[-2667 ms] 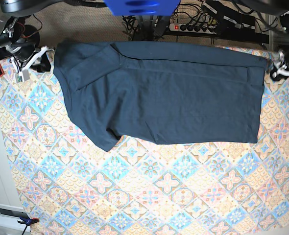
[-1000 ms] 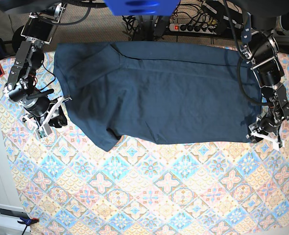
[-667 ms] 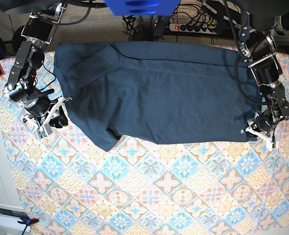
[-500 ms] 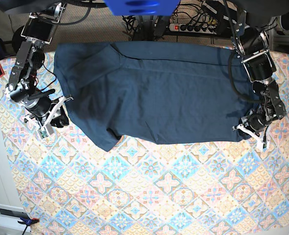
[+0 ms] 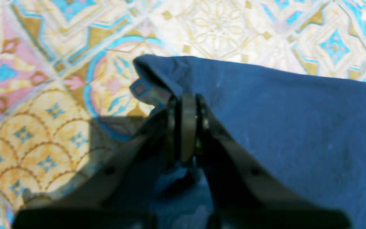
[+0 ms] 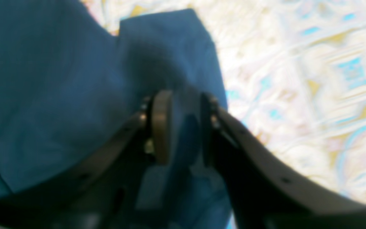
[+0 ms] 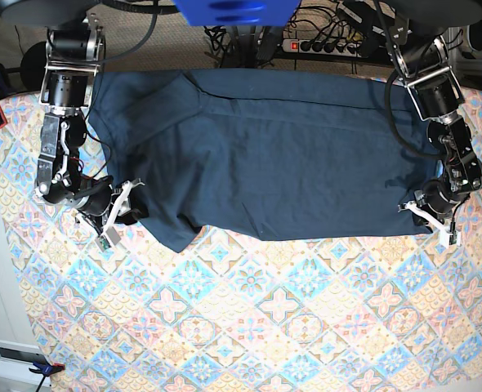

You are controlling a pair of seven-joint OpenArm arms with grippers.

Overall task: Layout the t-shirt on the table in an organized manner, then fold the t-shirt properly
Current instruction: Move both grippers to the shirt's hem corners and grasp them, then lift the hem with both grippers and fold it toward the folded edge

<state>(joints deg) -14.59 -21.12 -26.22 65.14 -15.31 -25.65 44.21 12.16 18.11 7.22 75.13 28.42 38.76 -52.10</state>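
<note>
Dark navy t-shirt (image 7: pixel 274 155) spread flat across the upper half of the base view, long axis running left to right along the table's (image 7: pixel 274 327) far edge; sleeve end toward the left of frame, with one sleeve tip poking down to lower left; straight hem edge at the right side. Tiled floral cloth bare across the whole lower half.

Left gripper (image 7: pixel 429 219) down at the shirt's lower right corner in the base view; seen from the left wrist, left gripper (image 5: pixel 187 105) clenched tight, pads pressed together on the lifted corner of the t-shirt (image 5: pixel 297 121), fabric draped over the tips, patterned table (image 5: pixel 43 79) visible to the left and above.

Right gripper (image 7: pixel 118 216) at the left edge of the shirt, just beside the lower sleeve; from the right wrist, right gripper (image 6: pixel 179 127) with a gap between the two fingers, blue t-shirt (image 6: pixel 43 89) fabric running into that gap; blurred view, so cannot tell whether the cloth is pinched or loose; pale table (image 6: pixel 313 79) to the right.
</note>
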